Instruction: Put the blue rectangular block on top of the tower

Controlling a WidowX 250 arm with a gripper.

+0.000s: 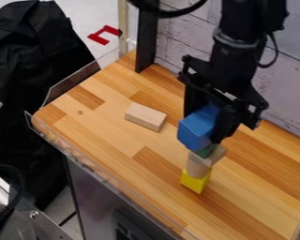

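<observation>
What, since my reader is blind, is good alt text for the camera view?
A black robot gripper holds a blue block over a small tower with a yellow block at its base, on a wooden counter. A plain wooden block lies apart.

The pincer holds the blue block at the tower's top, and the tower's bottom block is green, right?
The bottom block is yellow, not green, as the camera view shows; the pincer holds the blue block at the top of the tower.
</observation>
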